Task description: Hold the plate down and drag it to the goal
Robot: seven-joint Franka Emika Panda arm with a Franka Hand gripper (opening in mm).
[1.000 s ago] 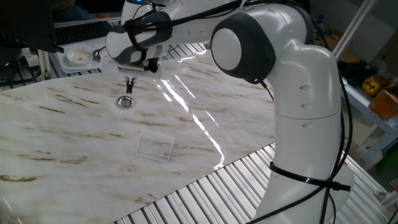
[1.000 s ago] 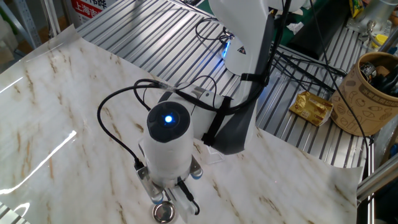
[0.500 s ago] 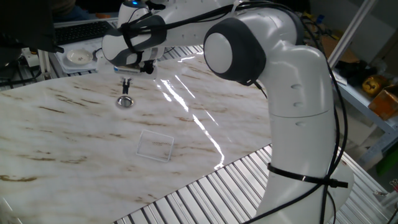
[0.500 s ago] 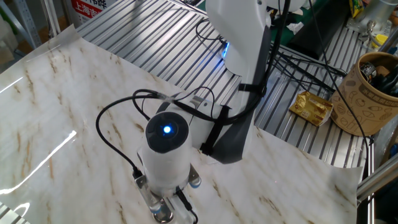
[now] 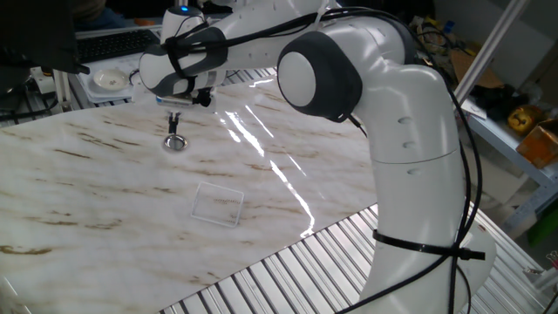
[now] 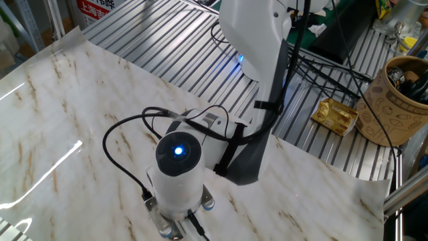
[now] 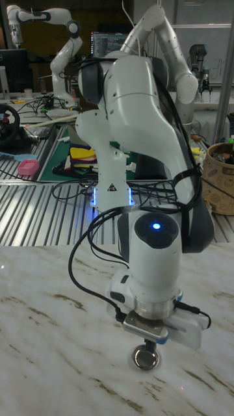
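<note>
The plate point(image 5: 175, 143) is a small shiny silver disc lying on the marble tabletop at the far left; the tall fixed view shows the plate point(image 7: 146, 357) right under the wrist. My gripper point(image 5: 173, 129) points straight down over it, fingers pressed together into one thin dark tip at the plate's far rim; whether the tip touches it I cannot tell. In the tall fixed view the gripper point(image 7: 147, 344) is mostly hidden by its flange. The goal point(image 5: 218, 205) is a faint square outline nearer the front edge, right of the plate. In the other fixed view the wrist hides the plate.
A tray with a white round dish point(image 5: 110, 80) sits behind the marble at the back left, beside a keyboard point(image 5: 113, 42). A brown patterned cup point(image 6: 401, 100) and a gold packet point(image 6: 336, 115) lie on the slatted metal beside the robot's base. Cables trail from the wrist.
The gripper has shifted a little to the left and now stands over the plate. The plate and the goal outline have not moved.
</note>
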